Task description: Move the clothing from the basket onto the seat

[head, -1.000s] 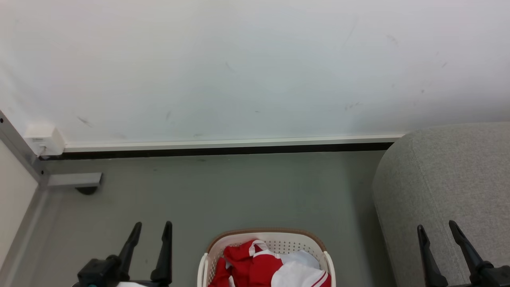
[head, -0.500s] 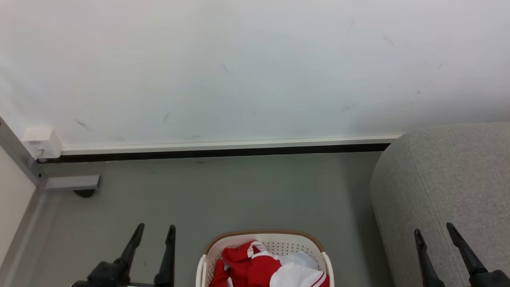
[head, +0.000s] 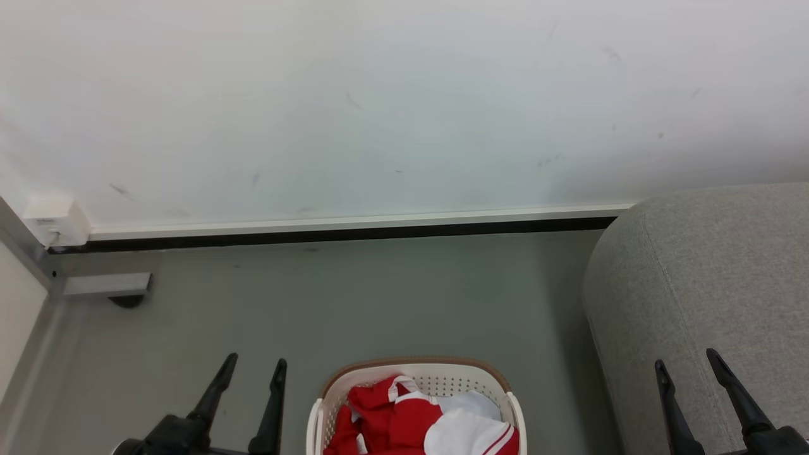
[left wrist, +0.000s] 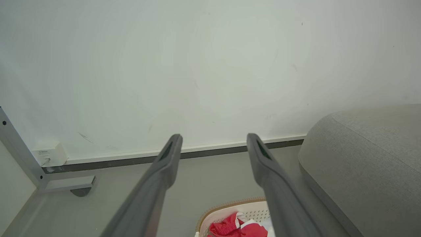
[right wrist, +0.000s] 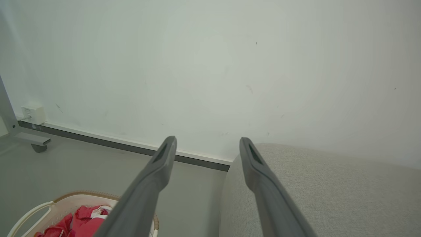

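The cream basket [head: 418, 373] with a brown rim stands on the floor at the bottom centre of the head view, holding the red clothing [head: 392, 414] with white panels. The grey sofa [head: 714, 278] rises to the right of it. My left gripper [head: 256, 364] hangs open to the left of the basket, nothing between its fingers. My right gripper [head: 687, 359] stands open in front of the sofa's rounded side. The left wrist view has the basket [left wrist: 230, 209], the clothing [left wrist: 236, 227] and the sofa [left wrist: 368, 154]. In the right wrist view are the basket [right wrist: 65, 200], clothing [right wrist: 82, 220] and sofa [right wrist: 329, 187].
A white wall with a dark baseboard [head: 347, 232] runs behind the basket. A grey metal frame leg with a caster [head: 107, 287] and a white wall box [head: 54, 221] sit at the left. Bare grey floor [head: 379, 297] lies between the wall and the basket.
The head view has shifted slightly, so wall and sofa sit a little higher in the picture. The left gripper shows a little further right and lower. Both grippers stay open.
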Controlling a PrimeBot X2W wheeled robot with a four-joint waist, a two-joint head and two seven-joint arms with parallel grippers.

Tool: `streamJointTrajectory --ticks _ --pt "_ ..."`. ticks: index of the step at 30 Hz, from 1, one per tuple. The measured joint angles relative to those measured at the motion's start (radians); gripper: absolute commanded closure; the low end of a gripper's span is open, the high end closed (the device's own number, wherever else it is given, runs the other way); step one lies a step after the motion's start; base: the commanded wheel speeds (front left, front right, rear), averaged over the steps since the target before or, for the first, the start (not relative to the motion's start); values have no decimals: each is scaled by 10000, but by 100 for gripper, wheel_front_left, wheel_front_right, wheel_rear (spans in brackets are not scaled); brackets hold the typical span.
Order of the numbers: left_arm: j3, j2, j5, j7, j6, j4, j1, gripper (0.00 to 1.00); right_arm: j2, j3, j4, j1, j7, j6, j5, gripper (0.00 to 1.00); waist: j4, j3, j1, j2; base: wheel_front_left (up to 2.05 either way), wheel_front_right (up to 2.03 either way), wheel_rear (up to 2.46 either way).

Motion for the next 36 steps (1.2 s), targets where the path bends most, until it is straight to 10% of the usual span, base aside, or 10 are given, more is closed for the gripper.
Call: streamJointTrajectory --ticks 14,36 --pt "-2067 917 -245 169 -40 965 -1889 0 33 -159 -533 -1133 -19 2 270 0 -399 1502 1 0 0 0 0" --pt "-7894 2801 -1202 5799 -40 3306 -7104 0 677 811 -1475 -4181 -21 0 458 0 -1719 6332 3 0 0 0 0"
